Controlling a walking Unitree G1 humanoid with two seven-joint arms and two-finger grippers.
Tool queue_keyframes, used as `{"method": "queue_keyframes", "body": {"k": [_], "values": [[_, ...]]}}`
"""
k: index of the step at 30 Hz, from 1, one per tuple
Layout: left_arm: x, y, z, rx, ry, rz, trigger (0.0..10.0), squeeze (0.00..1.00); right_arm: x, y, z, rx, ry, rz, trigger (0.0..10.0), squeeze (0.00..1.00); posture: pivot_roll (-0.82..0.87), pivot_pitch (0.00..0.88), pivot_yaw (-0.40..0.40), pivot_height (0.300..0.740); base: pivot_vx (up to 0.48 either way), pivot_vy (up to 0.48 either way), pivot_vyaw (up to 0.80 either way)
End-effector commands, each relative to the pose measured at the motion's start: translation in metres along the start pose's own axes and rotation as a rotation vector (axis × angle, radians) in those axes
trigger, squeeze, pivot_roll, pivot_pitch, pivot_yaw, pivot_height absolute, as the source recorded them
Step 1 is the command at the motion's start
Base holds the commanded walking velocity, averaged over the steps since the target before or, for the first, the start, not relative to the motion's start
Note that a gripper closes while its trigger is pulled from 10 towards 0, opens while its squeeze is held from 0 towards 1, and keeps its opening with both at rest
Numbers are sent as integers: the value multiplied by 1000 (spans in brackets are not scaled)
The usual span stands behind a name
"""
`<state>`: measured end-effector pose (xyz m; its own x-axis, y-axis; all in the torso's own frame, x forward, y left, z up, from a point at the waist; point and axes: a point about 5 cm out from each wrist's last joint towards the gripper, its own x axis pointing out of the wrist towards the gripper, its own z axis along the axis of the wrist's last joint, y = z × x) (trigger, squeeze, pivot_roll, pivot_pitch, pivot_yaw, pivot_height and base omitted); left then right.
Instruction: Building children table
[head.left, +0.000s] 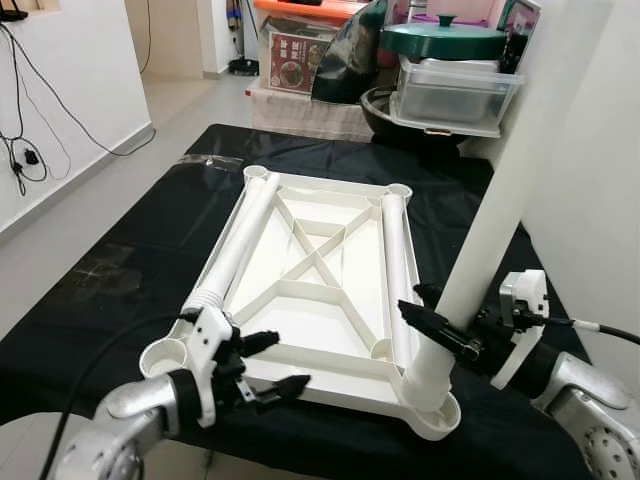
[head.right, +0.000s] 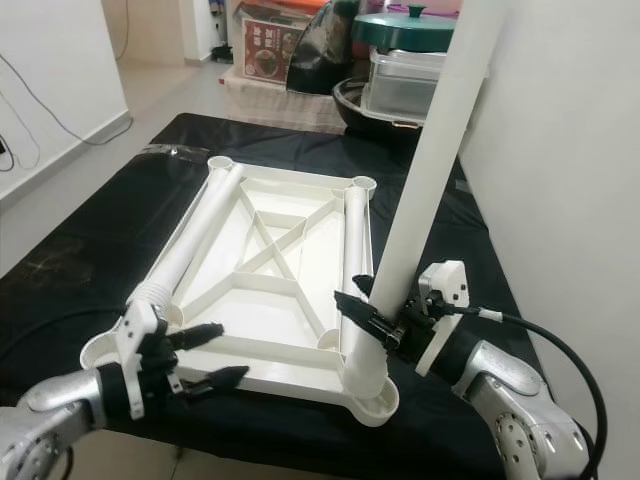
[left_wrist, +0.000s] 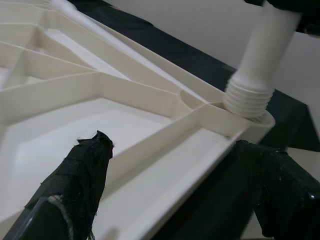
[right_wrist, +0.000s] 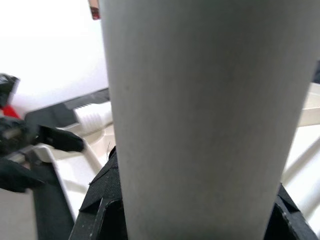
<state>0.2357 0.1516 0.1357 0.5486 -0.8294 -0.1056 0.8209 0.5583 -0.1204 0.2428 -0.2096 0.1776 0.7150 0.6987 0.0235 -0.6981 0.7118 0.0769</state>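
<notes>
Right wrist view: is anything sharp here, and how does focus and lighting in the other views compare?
Right wrist view: the upright table leg is so close that it is a soft grey blur. Left wrist view: the black fingers are blurred, the leg's threaded end fairly crisp. Both eye views: evenly lit and sharp; the white tabletop is bright but keeps its rib detail.

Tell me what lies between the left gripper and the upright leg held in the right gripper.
In the left eye view, only the tabletop's near edge rail spans from the left gripper to the upright leg clamped by the right gripper.
</notes>
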Motion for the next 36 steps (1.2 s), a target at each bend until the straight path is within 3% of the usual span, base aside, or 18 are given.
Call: {"method": "queue_keyframes", "body": {"k": [1,8,13,20,26,36], "values": [[-1,1,-2,-11,8,-14,10000,0,-1,-2,-6,-2,37,-6,0,0,172,0,-108,740,0,0,0],[-2,-1,-2,-15,15,-30,10000,0,-22,-1,-8,-21,99,24,0,0,154,0,-104,740,0,0,0],[2,0,-2,-21,17,-46,10000,0,-30,13,-9,-41,157,102,0,0,138,0,-95,740,0,0,0],[8,0,1,-20,8,-59,10000,0,-16,22,-16,-78,146,130,0,0,143,0,-95,740,0,0,0],[10,0,3,-16,-3,-58,10000,0,-3,15,-20,-113,136,86,0,0,152,0,-101,740,0,0,0],[14,-2,4,-19,-13,-69,10000,0,-6,5,-20,-136,178,89,0,0,151,0,-107,740,0,0,0]]}}
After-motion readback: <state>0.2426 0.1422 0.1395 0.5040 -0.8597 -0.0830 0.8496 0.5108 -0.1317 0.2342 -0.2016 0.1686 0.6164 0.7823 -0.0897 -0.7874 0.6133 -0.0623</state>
